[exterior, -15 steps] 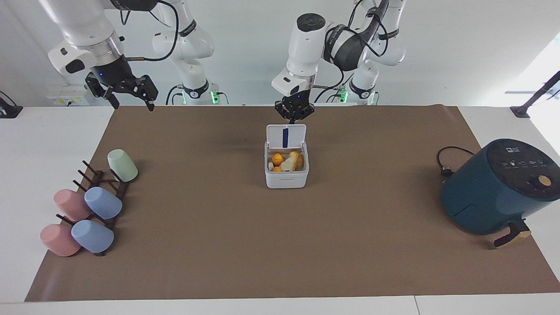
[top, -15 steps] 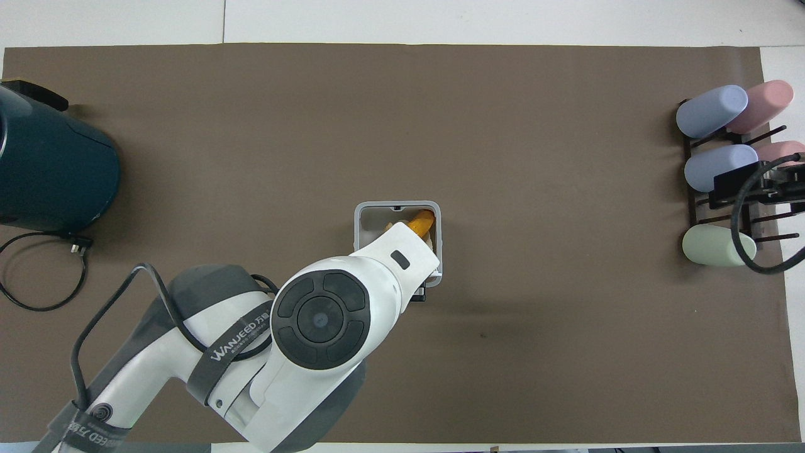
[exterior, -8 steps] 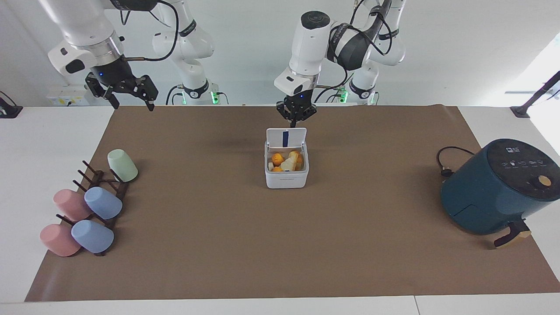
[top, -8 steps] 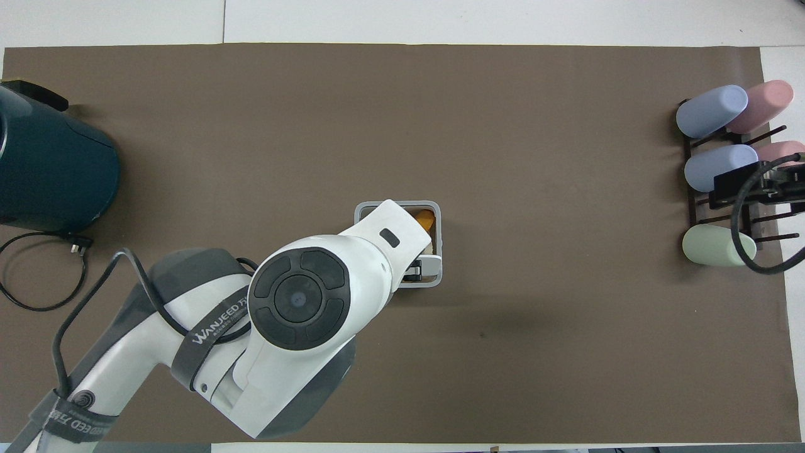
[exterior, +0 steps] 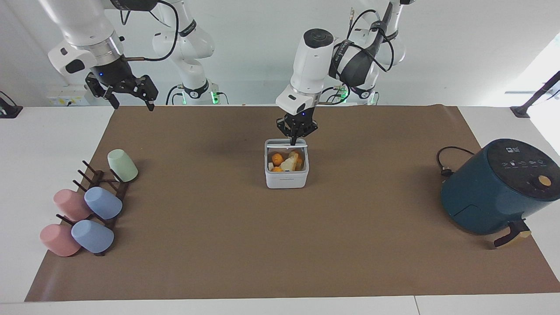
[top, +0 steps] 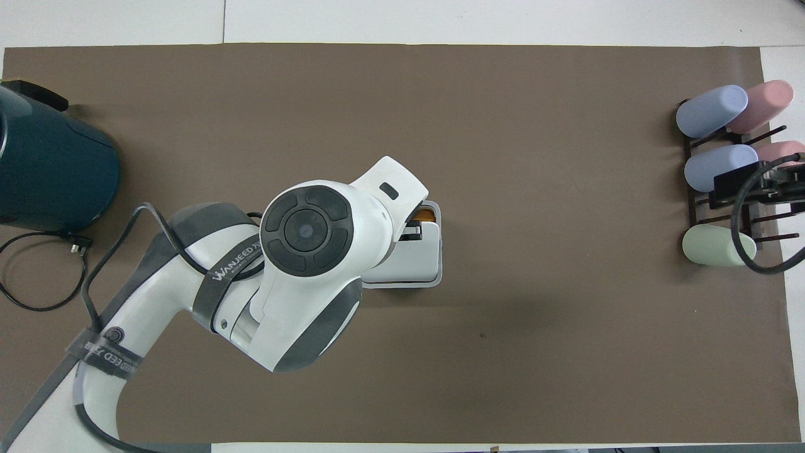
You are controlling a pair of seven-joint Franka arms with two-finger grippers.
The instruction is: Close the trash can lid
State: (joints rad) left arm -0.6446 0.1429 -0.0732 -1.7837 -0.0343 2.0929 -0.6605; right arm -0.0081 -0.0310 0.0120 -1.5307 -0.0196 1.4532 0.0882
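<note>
The small white trash can (exterior: 286, 177) stands mid-mat with orange and pale food scraps inside. Its white lid (exterior: 286, 146) is tipped forward over the opening, seen almost edge-on, and the part of the opening farther from the robots still shows. In the overhead view the lid (top: 416, 257) covers most of the can (top: 439, 217). My left gripper (exterior: 293, 141) is shut, pointing down, its tip on the lid's raised edge; in the overhead view it is mostly hidden under the arm. My right gripper (exterior: 133, 106) is open and waits in the air over the mat's corner at the right arm's end.
A teal air fryer (exterior: 498, 188) with a black cord (exterior: 445, 164) stands at the left arm's end. A wooden rack with several pastel cups (exterior: 89, 210) lies at the right arm's end. In the overhead view the right gripper (top: 751, 182) overlaps that rack.
The left gripper has moved down and away from the robots, pushing the lid from upright to tilted low over the can. The right arm has not moved.
</note>
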